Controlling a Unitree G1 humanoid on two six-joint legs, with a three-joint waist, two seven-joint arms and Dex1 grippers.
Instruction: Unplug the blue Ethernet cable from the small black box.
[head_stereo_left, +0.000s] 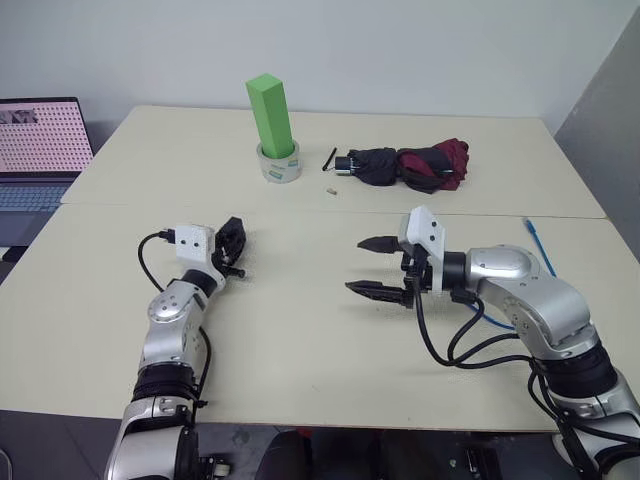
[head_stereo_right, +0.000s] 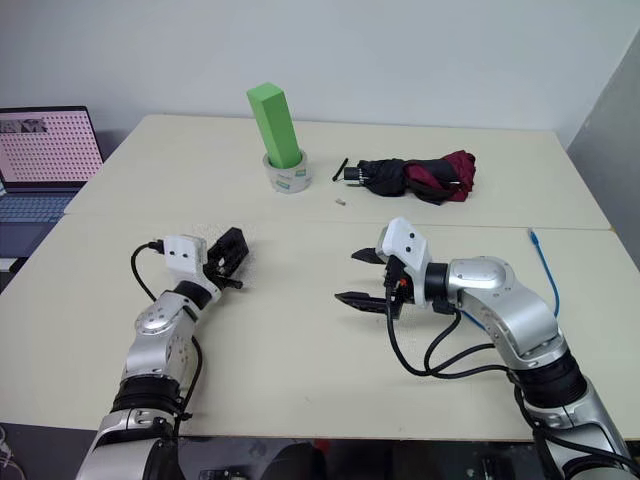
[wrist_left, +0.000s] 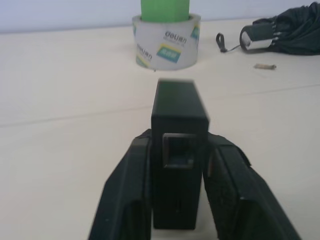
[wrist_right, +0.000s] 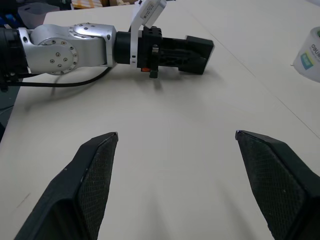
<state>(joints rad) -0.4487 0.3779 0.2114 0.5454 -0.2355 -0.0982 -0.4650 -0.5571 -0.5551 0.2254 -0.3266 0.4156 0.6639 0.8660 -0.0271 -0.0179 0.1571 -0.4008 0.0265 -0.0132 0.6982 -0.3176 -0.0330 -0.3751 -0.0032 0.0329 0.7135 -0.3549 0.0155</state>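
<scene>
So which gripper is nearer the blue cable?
Right. The right gripper hangs open over mid-table, with the blue cable lying behind its arm near the table's right edge. The left gripper, with the black box between its fingers, is far across the table.

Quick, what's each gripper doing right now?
Left gripper: jaws around the small black box, holding it, port empty.
Right gripper: jaws wide open, holding nothing.

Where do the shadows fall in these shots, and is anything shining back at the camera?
Left eye view: even light, only a soft shadow on the table under the right claw. Right wrist view: a faint shadow beneath the left claw. Left wrist view: a bright glint on the umbrella handle.
</scene>
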